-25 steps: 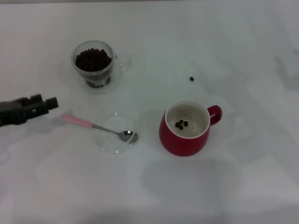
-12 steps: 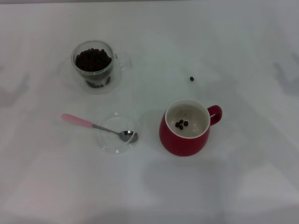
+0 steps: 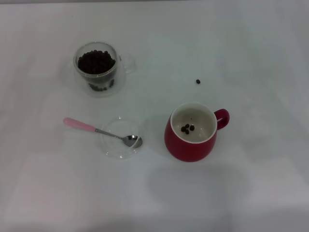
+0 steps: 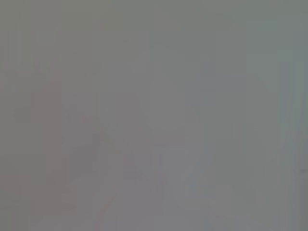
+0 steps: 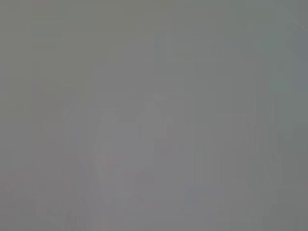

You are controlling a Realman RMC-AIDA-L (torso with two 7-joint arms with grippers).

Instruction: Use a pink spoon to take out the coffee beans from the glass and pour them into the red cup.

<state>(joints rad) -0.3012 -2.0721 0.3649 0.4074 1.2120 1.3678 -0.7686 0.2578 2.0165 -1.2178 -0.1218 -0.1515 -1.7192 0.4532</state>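
In the head view the glass (image 3: 99, 67) stands at the back left, filled with coffee beans (image 3: 96, 61). The pink spoon (image 3: 99, 131) lies in front of it, its pink handle on the table and its metal bowl resting in a shallow clear glass dish (image 3: 119, 137). The red cup (image 3: 191, 131) stands to the right with its handle pointing right and four beans (image 3: 187, 128) inside. One loose bean (image 3: 198, 81) lies on the table behind the cup. Neither gripper shows in any view; both wrist views show only a blank grey surface.
The white table (image 3: 251, 193) fills the head view, with open surface in front and to the right of the red cup.
My left gripper stood at the left edge of the head view one second ago; it has withdrawn out of view. The objects have not moved.
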